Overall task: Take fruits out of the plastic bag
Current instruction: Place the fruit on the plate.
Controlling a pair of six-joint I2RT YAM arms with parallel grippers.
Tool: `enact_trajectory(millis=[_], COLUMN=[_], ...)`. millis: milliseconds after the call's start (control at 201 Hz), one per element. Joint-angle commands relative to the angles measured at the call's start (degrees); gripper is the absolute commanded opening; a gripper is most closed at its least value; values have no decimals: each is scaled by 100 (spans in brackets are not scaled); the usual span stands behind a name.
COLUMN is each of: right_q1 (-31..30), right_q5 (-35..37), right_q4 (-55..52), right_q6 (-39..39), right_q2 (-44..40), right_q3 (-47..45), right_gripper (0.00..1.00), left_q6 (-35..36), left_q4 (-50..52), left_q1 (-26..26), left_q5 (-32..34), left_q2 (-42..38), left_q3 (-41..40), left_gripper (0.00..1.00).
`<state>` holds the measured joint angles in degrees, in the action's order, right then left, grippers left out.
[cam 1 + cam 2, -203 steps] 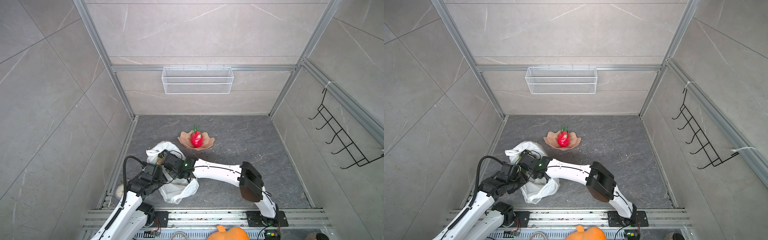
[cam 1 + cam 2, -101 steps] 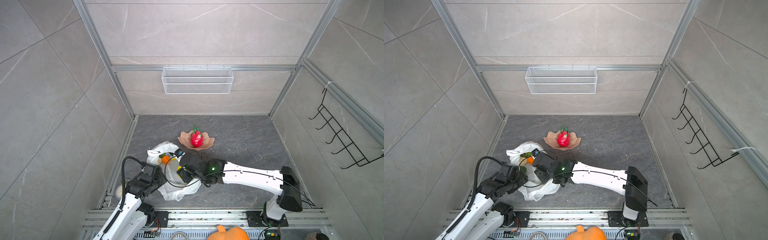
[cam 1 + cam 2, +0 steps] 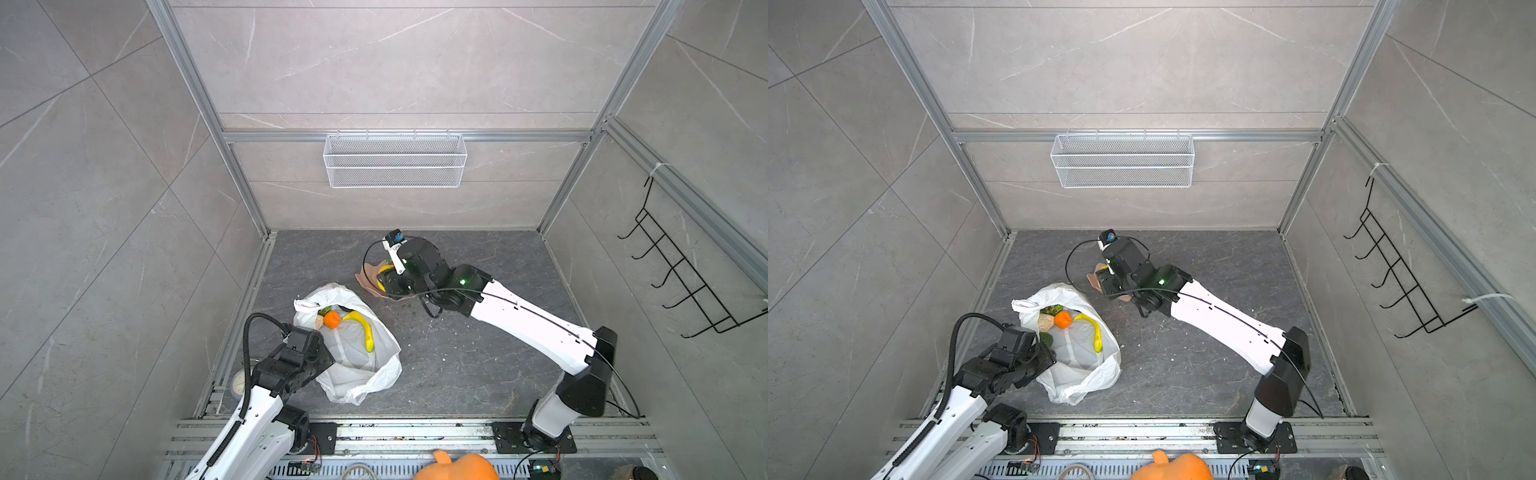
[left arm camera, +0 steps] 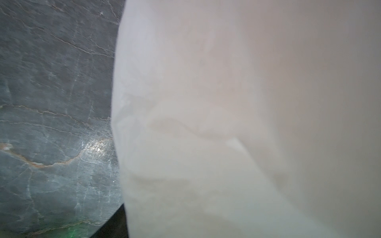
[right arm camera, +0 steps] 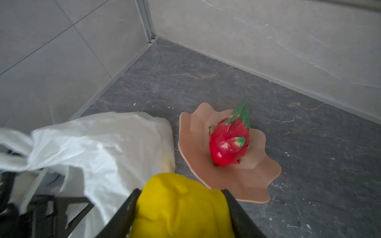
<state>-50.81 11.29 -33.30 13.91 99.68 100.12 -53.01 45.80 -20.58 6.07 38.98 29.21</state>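
Lemon (image 5: 181,208): clamped in right end effector (image 5: 181,196), held at peach bowl (image 5: 247,181), presumably for deposit beside dragon fruit (image 5: 228,144).
Banana (image 3: 368,328), orange (image 3: 331,320): lying inside plastic bag (image 3: 353,365) on the table.
Left end effector (image 3: 318,347): set at bag rim, seemingly to steady it; jaws partly open.

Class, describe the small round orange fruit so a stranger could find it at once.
Find the crinkly white plastic bag on the dark grey floor. In its open mouth lies the small round orange fruit, beside a curved yellow banana. In the bag, only it is round and orange.

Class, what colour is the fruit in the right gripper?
The fruit is yellow, clearest in the right wrist view.
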Motion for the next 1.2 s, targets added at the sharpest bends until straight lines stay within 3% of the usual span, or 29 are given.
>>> enact_trajectory(millis=[0,219,353,956,1194], right_q1=[289,492,491,497,493], right_q5=[-327,-562,-633,-345,-268], right_q4=[-267,-729,-897,199,359], right_q6=[-209,-249,-244,-56,7], right_q2=[753,2036,2540,2192,1912], right_q3=[450,1743,2014,-434,-722], right_gripper=[41,40,38,37,55], left_q6=[0,10,8,3,17], left_q4=[21,25,42,60,51], left_q1=[27,26,22,26,20], left_q5=[70,70,79,114,123], left_q2=[7,18,-8,0,45], left_q3=[72,71,71,67,80], left_gripper=[63,63,63,63,63])
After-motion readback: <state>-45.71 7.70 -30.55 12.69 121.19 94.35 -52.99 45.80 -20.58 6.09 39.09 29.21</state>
